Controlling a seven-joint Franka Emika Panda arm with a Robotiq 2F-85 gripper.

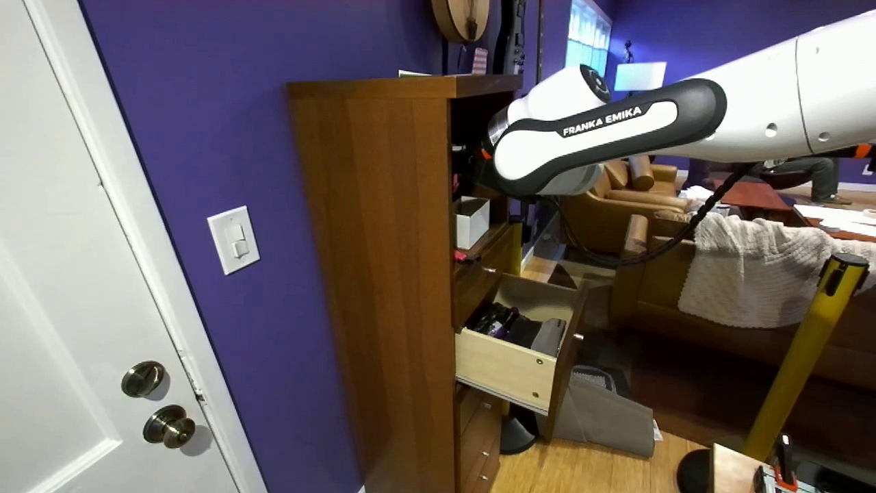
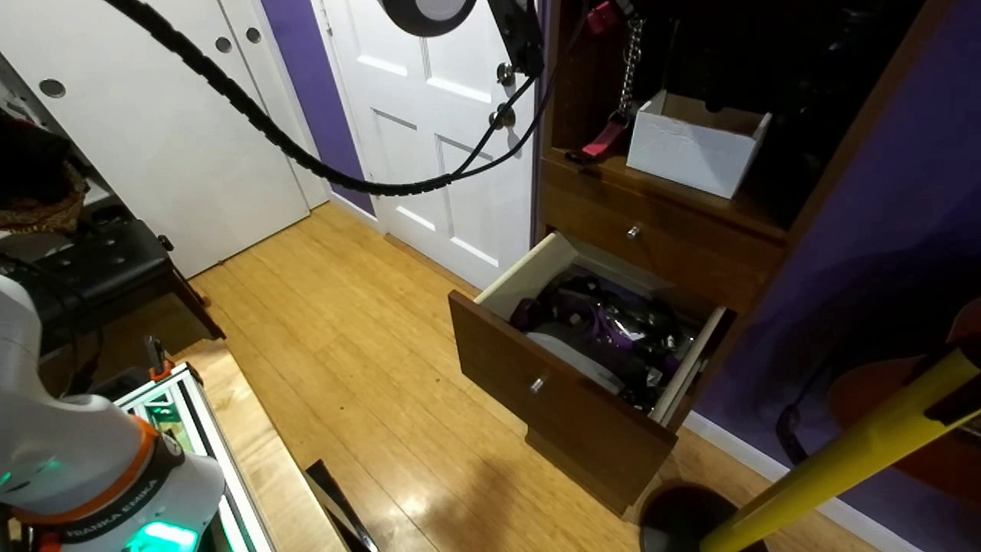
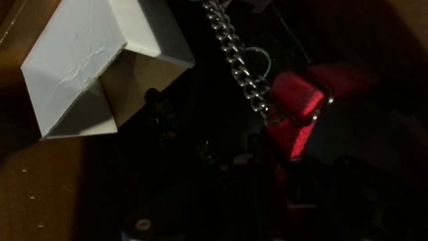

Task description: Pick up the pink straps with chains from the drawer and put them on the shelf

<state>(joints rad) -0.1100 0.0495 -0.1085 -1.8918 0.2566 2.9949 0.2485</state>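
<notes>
White Panda arm (image 1: pixel 619 131) is lettered FRANKA EMIKA. Its gripper (image 3: pixel 276 164) pinches the upper of two pink straps (image 2: pixel 602 17); their chain (image 2: pixel 631 65) hangs near-vertical; the lower strap (image 2: pixel 604 139) slants toward the front edge of the shelf (image 2: pixel 659 186).

The straps (image 3: pixel 297 93) beside the white box (image 2: pixel 682 149) are pink-red, their chain (image 3: pixel 237 65) silver; below the box, the drawer (image 2: pixel 571 410) is brown, pale-sided.

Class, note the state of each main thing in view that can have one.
Middle drawer: pulled out, loaded
Upper drawer: shut
White box: upright, open-topped
Upper pink strap: raised above the shelf
Chain: hanging between the straps
Lower pink strap: slanting, at the shelf's front edge
White door: shut
Base light: glowing green
Jaws: closed on the upper strap
</notes>
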